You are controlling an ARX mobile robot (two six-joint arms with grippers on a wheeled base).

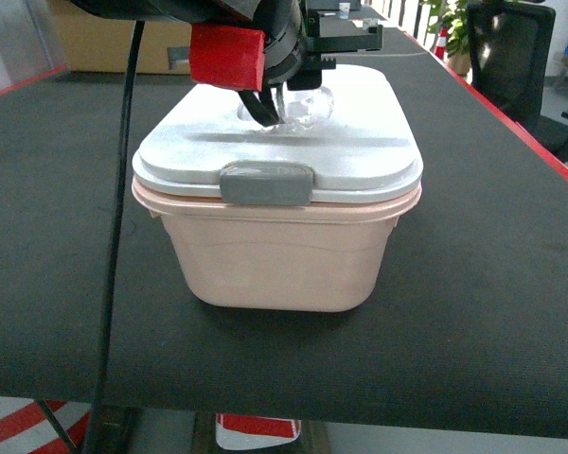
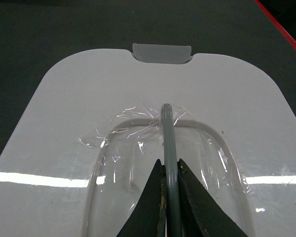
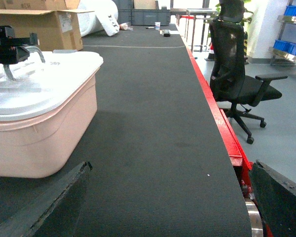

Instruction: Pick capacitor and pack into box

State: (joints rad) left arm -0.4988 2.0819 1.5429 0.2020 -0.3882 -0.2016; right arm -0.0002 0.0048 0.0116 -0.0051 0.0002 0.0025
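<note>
The pale pink box (image 1: 275, 255) stands in the middle of the black table with its white lid (image 1: 360, 142) on and the grey latch (image 1: 265, 183) facing me. My left gripper (image 1: 270, 109) hangs over the lid. In the left wrist view this gripper (image 2: 169, 160) is shut on the lid's grey loop handle (image 2: 167, 133), which stands up from a tape-covered recess. My right gripper (image 3: 171, 165) is open over bare table to the right of the box (image 3: 44, 133), with nothing between its fingers. The capacitor is out of view.
A brown cardboard carton (image 3: 39, 24) sits at the far end of the table behind the box. The table's red edge (image 3: 222, 123) runs along the right, with a black office chair (image 3: 237, 74) beyond it. Blue bins (image 3: 291, 10) stand on a far shelf.
</note>
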